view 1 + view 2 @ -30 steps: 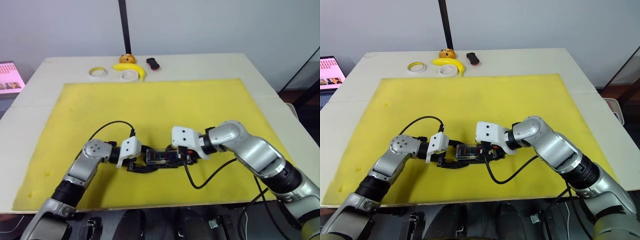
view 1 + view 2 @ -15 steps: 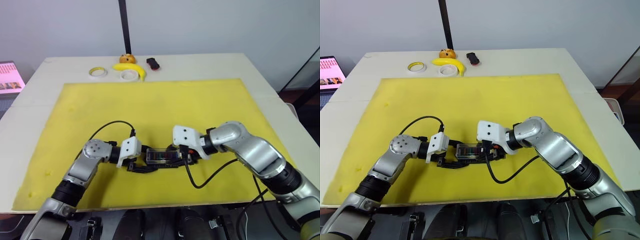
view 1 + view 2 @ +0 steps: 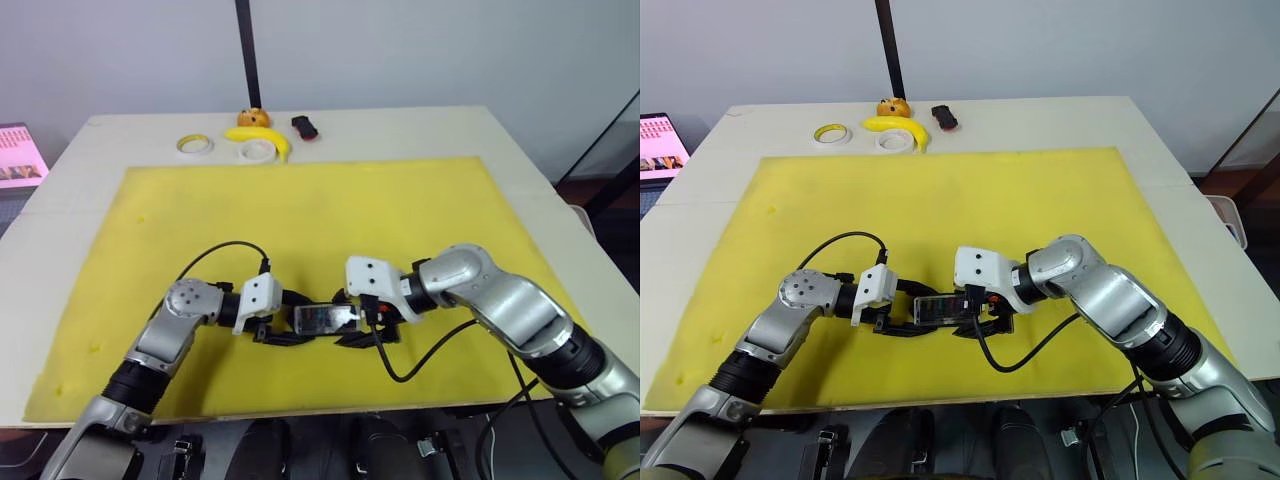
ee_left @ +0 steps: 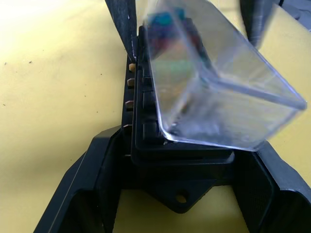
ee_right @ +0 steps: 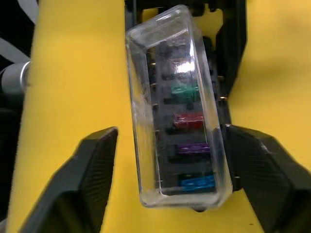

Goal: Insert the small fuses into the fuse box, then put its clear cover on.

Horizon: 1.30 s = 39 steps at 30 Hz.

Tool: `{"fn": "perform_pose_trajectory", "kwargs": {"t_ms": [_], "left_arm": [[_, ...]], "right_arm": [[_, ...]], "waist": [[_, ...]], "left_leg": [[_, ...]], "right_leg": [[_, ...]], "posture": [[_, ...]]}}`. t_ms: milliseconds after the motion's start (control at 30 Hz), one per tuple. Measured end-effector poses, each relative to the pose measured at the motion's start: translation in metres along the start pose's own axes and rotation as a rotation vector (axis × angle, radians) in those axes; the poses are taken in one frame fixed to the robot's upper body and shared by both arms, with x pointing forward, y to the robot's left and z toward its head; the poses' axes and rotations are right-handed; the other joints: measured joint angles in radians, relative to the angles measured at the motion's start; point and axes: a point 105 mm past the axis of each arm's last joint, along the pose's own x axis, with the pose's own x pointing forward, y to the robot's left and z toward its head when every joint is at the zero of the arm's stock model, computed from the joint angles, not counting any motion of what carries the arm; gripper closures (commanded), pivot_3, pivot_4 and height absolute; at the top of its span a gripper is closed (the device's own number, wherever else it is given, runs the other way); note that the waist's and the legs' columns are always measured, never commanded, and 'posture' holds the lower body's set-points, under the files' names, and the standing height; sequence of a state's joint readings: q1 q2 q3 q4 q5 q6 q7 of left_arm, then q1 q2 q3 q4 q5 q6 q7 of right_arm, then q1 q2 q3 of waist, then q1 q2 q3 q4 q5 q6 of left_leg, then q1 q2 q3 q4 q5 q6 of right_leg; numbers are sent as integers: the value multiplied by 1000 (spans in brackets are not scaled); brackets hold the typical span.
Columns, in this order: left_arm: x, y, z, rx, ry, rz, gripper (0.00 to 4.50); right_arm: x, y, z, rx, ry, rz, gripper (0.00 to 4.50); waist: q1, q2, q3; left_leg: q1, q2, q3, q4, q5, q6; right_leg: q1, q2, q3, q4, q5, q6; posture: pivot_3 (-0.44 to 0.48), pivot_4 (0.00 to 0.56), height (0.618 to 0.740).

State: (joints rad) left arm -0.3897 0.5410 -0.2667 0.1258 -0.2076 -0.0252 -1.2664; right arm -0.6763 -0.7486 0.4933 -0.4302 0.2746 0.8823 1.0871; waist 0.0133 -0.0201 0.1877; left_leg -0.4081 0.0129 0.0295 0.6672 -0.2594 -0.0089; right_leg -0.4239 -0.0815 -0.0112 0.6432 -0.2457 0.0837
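The black fuse box (image 3: 322,320) lies on the yellow mat (image 3: 300,210), near the front edge. My left gripper (image 3: 284,324) is shut on its left end, with a finger (image 4: 97,170) on each side of the base. The clear cover (image 5: 170,111) lies tilted over the box, not flush. Through it I see small fuses in their slots: teal (image 5: 184,90), red (image 5: 188,120), purple (image 5: 190,148) and blue (image 5: 197,183). My right gripper (image 5: 170,133) is open around the cover's other end, its fingers (image 5: 97,174) standing off the cover's sides.
At the table's back edge lie two tape rolls (image 3: 195,145) (image 3: 257,150), a banana (image 3: 265,138), a small orange object (image 3: 255,118) and a black-and-red object (image 3: 306,127). A laptop screen (image 3: 20,155) sits far left. Black cables (image 3: 410,365) loop over the mat by each wrist.
My right gripper has opened and let go of the clear cover, which now rests tilted on the fuse box. The left gripper has kept its hold.
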Motion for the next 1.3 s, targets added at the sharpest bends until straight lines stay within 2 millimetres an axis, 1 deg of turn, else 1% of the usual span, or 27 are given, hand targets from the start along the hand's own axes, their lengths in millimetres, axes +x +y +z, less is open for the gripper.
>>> {"fn": "perform_pose_trajectory", "kwargs": {"t_ms": [367,533,767,1100,1200,1300], "left_arm": [[1,0,0,0,-4,1,1940],[1,0,0,-1,-4,2,1940],[1,0,0,0,-5,3,1940],[1,0,0,1,-6,4,1940],[1,0,1,1,-6,4,1940],[1,0,0,1,-6,5,1940]], "right_arm": [[3,-2,2,26,-8,-4,996],[-2,-10,7,19,-7,-29,996],[-5,-15,13,8,-13,-35,996],[-7,-4,15,6,-21,22,996],[-9,-5,15,7,-22,19,996],[-15,-9,20,3,-47,-6,996]], "waist": [[1,0,0],[1,0,0],[1,0,0],[1,0,0],[1,0,0],[1,0,0]], "left_leg": [[0,0,0,0,0,0],[0,0,0,0,0,0],[0,0,0,0,0,0],[0,0,0,0,0,0],[0,0,0,0,0,0],[0,0,0,0,0,0]], "right_leg": [[0,0,0,0,0,0],[0,0,0,0,0,0],[0,0,0,0,0,0],[0,0,0,0,0,0],[0,0,0,0,0,0],[0,0,0,0,0,0]], "posture": [[0,150,740],[0,150,740],[0,150,740],[0,150,740],[0,150,740],[0,150,740]]}}
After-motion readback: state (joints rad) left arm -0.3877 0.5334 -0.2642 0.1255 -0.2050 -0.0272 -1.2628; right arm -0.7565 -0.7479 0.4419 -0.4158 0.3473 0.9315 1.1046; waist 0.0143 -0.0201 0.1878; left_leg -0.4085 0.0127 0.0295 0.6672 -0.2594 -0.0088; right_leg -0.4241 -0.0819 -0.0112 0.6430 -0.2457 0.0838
